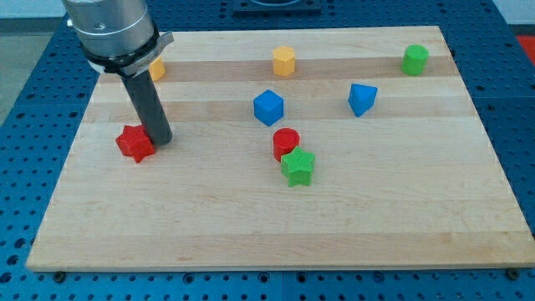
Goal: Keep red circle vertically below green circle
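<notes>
The red circle (285, 142) is a short red cylinder near the board's middle. A green star (298, 166) touches its lower right side. The green circle (414, 59) is a green cylinder at the view's top right, far up and right of the red circle. My tip (159, 139) rests on the board at the view's left, touching the right side of a red star (135, 143), far left of the red circle.
A blue cube (268, 107) sits just above the red circle. A blue wedge-like block (362, 98) lies right of it. A yellow hexagonal block (284, 61) sits at the top middle. Another yellow block (156, 68) is partly hidden behind the arm. The wooden board (267, 226) lies on a blue perforated table.
</notes>
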`<state>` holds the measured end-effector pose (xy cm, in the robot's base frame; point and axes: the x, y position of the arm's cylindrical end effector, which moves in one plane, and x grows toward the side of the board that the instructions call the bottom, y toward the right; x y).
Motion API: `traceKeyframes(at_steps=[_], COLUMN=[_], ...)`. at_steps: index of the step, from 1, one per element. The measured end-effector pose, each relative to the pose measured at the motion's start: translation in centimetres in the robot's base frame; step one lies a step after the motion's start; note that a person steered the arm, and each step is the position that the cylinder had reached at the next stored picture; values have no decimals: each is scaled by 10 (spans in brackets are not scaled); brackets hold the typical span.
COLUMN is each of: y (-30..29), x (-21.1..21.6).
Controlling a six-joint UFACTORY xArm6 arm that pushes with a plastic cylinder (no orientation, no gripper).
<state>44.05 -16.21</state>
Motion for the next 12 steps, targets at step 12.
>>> traceKeyframes(at_steps=[12], y=[206], x=[15])
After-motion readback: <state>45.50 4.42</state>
